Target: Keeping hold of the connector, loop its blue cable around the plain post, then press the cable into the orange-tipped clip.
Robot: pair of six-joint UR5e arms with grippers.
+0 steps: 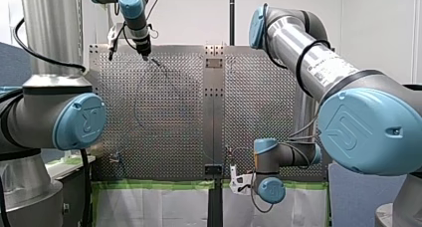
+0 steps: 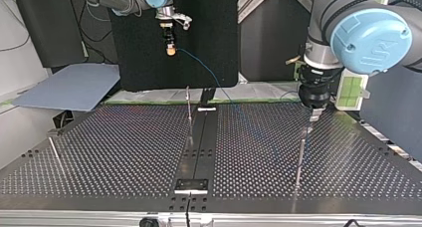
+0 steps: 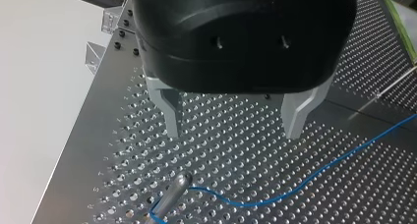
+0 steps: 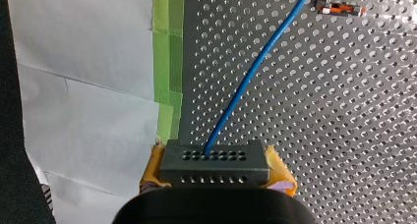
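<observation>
My right gripper (image 4: pixel 215 155) is shut on the grey connector (image 4: pixel 216 169), gripped between yellow pads (image 4: pixel 153 165). The blue cable (image 4: pixel 246 81) runs out of the connector over the perforated plate. An orange-tipped clip (image 4: pixel 339 9) lies ahead of it, beside the cable. In the top view my right gripper (image 2: pixel 170 49) hangs above the table's far edge, the cable (image 2: pixel 204 67) trailing down. My left gripper (image 3: pixel 235 130) is open and holds nothing; its metal fingers (image 3: pixel 172 117) hover over the plate. Just ahead stands the plain post (image 3: pixel 174 189), with the cable (image 3: pixel 295 184) looped around it.
Thin posts stand on the perforated table (image 2: pixel 124 152) at the top view's left (image 2: pixel 54 152), middle (image 2: pixel 189 112) and right (image 2: pixel 301 152). Green tape (image 4: pixel 169 62) and white paper (image 4: pixel 88 86) border the plate. A black centre strip (image 2: pixel 199 147) splits the table.
</observation>
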